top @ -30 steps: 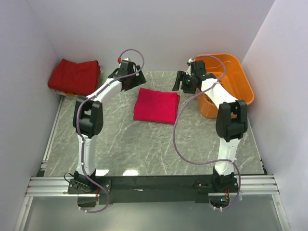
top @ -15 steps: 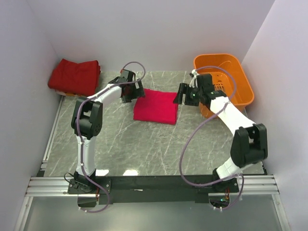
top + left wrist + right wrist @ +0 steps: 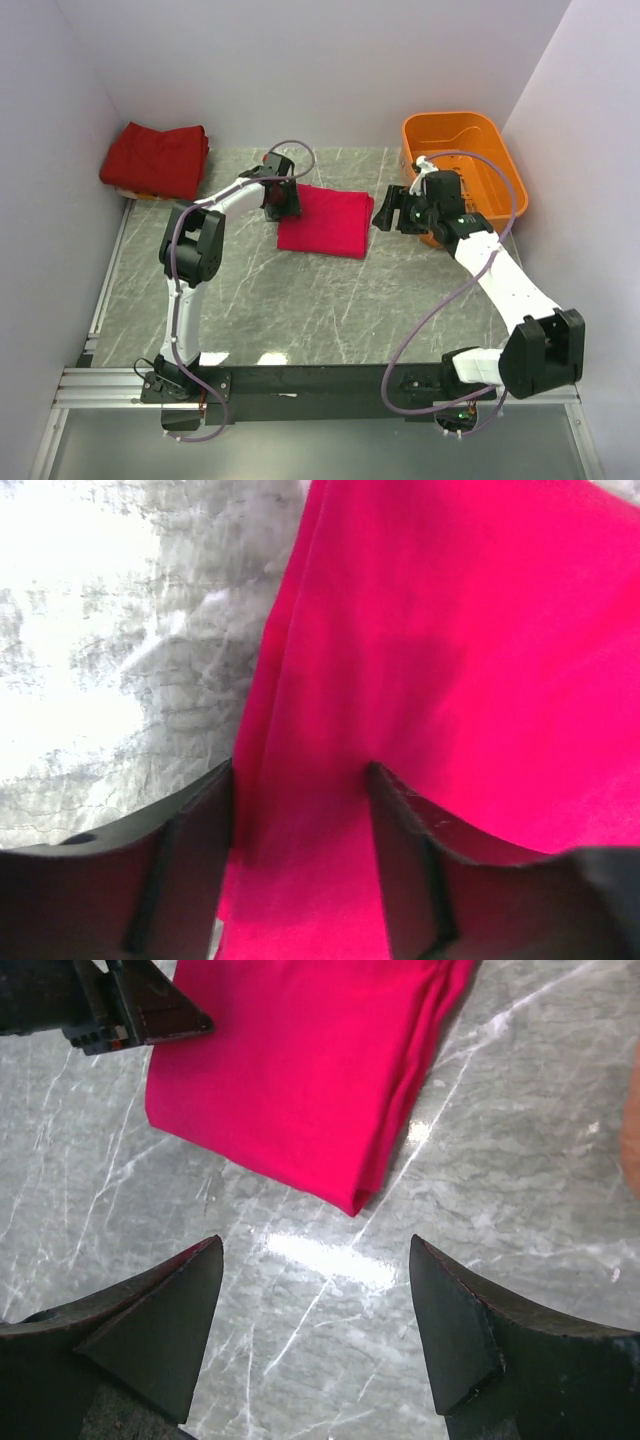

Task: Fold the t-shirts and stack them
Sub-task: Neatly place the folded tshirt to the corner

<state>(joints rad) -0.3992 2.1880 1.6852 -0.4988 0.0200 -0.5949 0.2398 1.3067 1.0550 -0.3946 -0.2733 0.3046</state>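
Observation:
A bright crimson t-shirt lies folded in a rectangle on the marble table. A stack of darker red t-shirts sits at the back left. My left gripper is at the crimson shirt's back-left edge. In the left wrist view it is open, its fingers either side of the cloth's edge. My right gripper is open and empty just right of the shirt. In the right wrist view it hangs over bare table, the shirt's near corner just ahead of it.
An orange plastic basket stands at the back right, behind my right arm. The white walls close in on three sides. My left gripper's tip shows in the right wrist view at the shirt's far edge.
My right gripper has risen at the shirt's right side. My left gripper has moved down onto the shirt's left edge.

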